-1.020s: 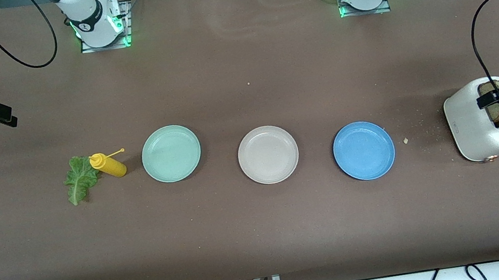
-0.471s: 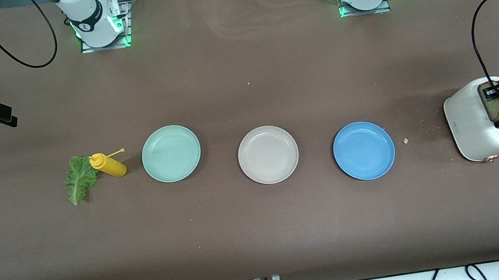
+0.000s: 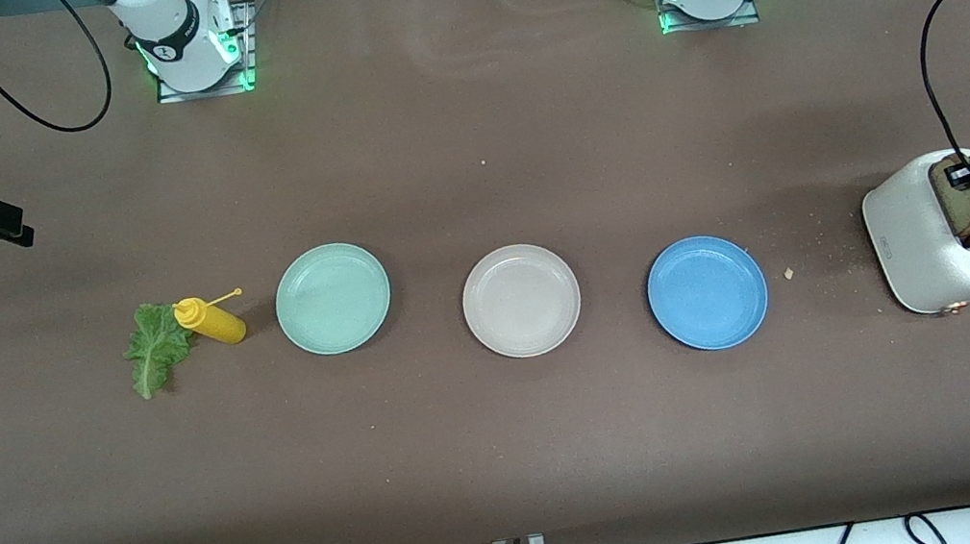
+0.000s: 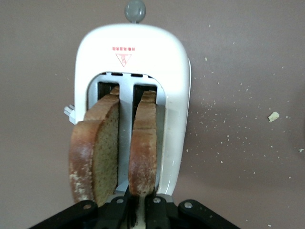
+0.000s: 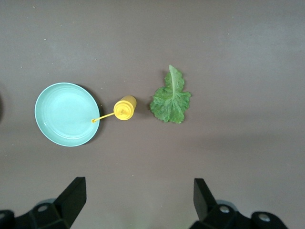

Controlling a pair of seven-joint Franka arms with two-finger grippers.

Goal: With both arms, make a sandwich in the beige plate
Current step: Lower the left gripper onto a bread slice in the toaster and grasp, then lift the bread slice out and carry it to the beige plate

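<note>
right gripper [image 3: 1, 230]: hung over the table's edge at the right arm's end, waiting; fingers [image 5: 74, 193] spread wide, nothing between them
lettuce leaf [image 3: 154, 346]: flat on the table, close to the yellow squeeze bottle [image 3: 211, 321] at the bottle's 8 o'clock in the front view; also seen from the right wrist [image 5: 171, 98]
yellow squeeze bottle: stood upright between leaf and mint-green plate [image 3: 332, 297]; thin nozzle pointed toward that plate's rim
mint-green plate: empty; at 9 o'clock of the beige plate [image 3: 521, 300], apart from it
beige plate: middle of the row of three; held nothing
blue plate [image 3: 707, 292]: at 3 o'clock of the beige plate, apart; empty; crumbs [image 3: 789, 272] just beside it toward the toaster
toaster [image 3: 924, 246]: white, at the left arm's end of the table; two bread slices stood upright in its slots
bread slices: one [image 4: 97, 152] leaned outward in its slot; other [image 4: 144, 150] upright beside it
left gripper [image 4: 138, 202]: over the toaster; fingers pressed together, pinching the top edge of the upright slice
</note>
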